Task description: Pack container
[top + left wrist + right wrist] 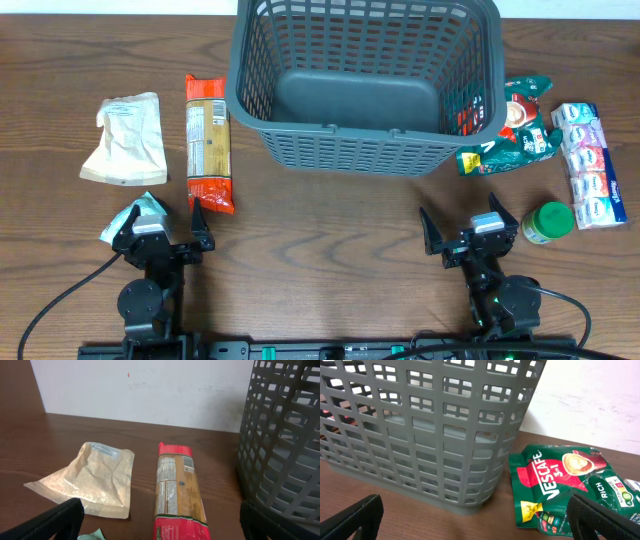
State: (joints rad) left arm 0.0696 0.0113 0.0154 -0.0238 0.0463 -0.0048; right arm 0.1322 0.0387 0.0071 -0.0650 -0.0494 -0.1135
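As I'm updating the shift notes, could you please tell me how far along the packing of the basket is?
Done: nothing; the basket is empty. In hand: nothing; left end effector and right end effector are open, empty. Left: beige pouch, red packet, Nescafé bag, white packet strip, green-lidded jar all lie outside.

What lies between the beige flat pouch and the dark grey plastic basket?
Only the long orange packet with red ends, lying flat; the overhead view shows it.
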